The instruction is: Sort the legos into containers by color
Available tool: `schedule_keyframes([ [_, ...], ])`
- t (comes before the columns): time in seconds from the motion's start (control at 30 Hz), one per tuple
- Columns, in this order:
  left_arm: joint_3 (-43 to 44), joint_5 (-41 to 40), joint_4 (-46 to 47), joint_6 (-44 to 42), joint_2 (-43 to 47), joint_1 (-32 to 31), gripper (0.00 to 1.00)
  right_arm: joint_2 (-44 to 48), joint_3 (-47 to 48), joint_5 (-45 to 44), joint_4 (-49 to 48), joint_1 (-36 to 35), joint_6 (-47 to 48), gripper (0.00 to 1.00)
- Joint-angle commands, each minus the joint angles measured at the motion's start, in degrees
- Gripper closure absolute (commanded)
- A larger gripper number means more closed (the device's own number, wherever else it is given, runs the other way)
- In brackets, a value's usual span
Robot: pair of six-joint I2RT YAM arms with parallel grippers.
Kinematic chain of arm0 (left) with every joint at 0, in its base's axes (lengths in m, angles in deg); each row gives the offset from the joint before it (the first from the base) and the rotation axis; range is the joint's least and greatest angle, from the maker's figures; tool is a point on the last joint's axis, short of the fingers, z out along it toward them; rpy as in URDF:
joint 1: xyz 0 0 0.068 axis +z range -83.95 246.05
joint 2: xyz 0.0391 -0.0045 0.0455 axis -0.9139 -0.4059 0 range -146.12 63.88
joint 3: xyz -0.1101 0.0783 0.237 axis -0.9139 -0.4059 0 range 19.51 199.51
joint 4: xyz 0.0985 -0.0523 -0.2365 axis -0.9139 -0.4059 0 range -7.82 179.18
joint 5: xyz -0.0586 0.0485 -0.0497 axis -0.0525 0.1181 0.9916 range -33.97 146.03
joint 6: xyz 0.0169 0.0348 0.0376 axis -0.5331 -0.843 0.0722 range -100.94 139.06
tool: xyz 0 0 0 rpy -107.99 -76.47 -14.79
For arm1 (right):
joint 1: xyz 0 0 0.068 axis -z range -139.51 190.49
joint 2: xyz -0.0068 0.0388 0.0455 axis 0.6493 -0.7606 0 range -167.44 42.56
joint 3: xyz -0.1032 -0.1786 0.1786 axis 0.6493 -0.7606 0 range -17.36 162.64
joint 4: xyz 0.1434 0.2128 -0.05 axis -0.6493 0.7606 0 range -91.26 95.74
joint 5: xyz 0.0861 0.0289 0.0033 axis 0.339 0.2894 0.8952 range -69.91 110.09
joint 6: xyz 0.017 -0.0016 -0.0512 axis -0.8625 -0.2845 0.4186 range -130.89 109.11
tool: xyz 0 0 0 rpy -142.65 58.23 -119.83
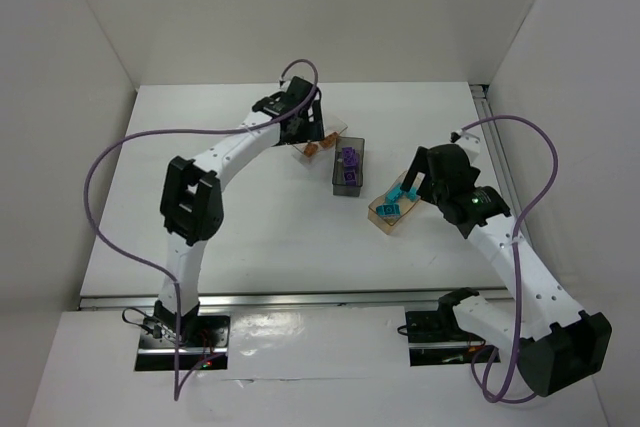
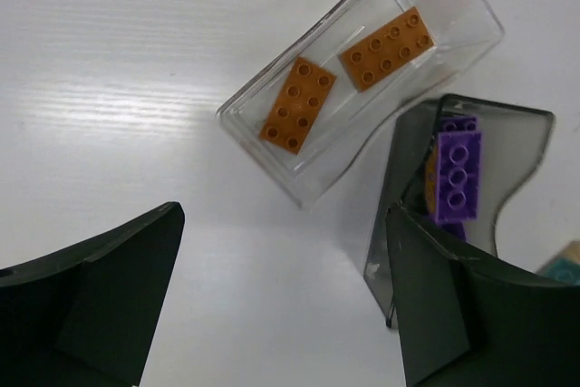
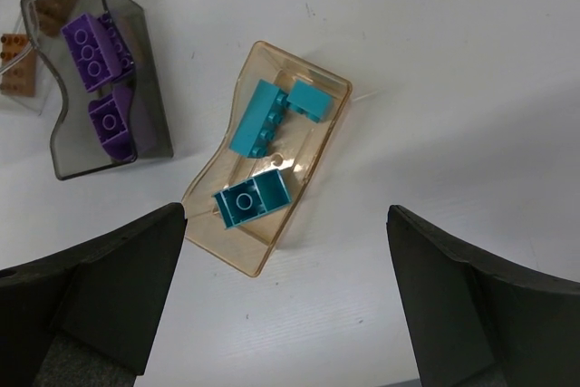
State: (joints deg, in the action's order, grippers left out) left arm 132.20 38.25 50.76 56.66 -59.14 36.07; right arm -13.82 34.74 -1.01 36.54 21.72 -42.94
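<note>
The clear tray point(image 2: 272, 147) holds two orange-brown legos point(image 2: 298, 103) point(image 2: 387, 48). The dark grey tray point(image 2: 517, 147) beside it holds purple legos point(image 2: 456, 174). An orange patch shows next to them; I cannot tell which tray it lies in. The tan tray point(image 3: 217, 242) holds three teal legos point(image 3: 256, 117) point(image 3: 312, 101) point(image 3: 251, 198). My left gripper point(image 2: 285, 224) is open and empty, near the left end of the clear tray. My right gripper point(image 3: 285, 224) is open and empty, near the right side of the tan tray.
In the top view the clear tray point(image 1: 318, 147), grey tray point(image 1: 348, 169) and tan tray point(image 1: 392, 215) sit in a row at mid-table between the left gripper point(image 1: 305, 137) and right gripper point(image 1: 412, 185). White walls stand on three sides.
</note>
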Motion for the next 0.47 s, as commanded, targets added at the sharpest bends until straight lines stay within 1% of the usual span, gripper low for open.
schedule_keyframes([
  [0.0, -3.5, -2.5, 1.7, -0.8, 14.0, -0.8, 0.02, 0.7, 2.3, -4.5, 2.0, -0.3, -1.2, 0.01],
  [0.03, -7.8, -2.5, 2.2, -0.8, 16.5, -0.8, 0.02, 0.7, 2.8, -8.0, 2.7, -0.3, -2.0, 0.01],
  [0.07, -10.3, -2.5, 3.1, -0.8, 21.7, -0.8, 0.02, 0.1, 2.8, -9.5, 3.5, -0.3, -3.6, 0.01],
  [0.1, -12.9, -2.5, 5.0, -0.8, 24.5, -0.8, 0.02, -0.6, 2.8, -10.8, 4.1, -0.3, -3.6, 0.01],
  [0.13, -18.0, -2.5, 5.9, -0.8, 27.1, -0.8, 0.02, -1.4, 3.5, -12.6, 4.9, -0.3, -4.2, 0.01],
  [0.17, -20.4, -2.5, 6.6, -0.8, 32.1, -0.8, 0.02, -2.0, 4.3, -12.6, 5.6, -0.3, -4.2, 0.01],
  [0.2, -22.6, -2.5, 7.2, -0.8, 34.6, -0.8, 0.02, -2.6, 4.9, -12.6, 6.8, -0.3, -4.2, 0.01],
  [0.23, -27.0, -2.5, 9.0, -0.8, 37.0, -0.8, 0.02, -2.6, 4.9, -12.6, 6.8, -0.3, -4.2, 0.01],
  [0.3, -31.6, -2.0, 11.5, -2.0, 41.5, -0.8, 0.02, -3.2, 5.6, -12.6, 7.6, -0.3, -4.2, 0.01],
  [0.33, -35.7, -2.0, 13.3, -2.5, 45.7, -1.3, 0.02, -3.2, 5.6, -12.1, 7.6, -0.3, -3.6, 0.01],
  [0.37, -37.3, -2.0, 15.6, -2.5, 47.4, -1.3, 0.02, -1.9, 4.7, -11.1, 7.6, -0.3, -3.6, 0.01],
  [0.43, -39.7, -2.0, 16.2, -2.5, 50.8, -1.3, 0.00, -1.4, 4.1, -10.4, 6.1, -0.3, -2.2, 0.01],
])
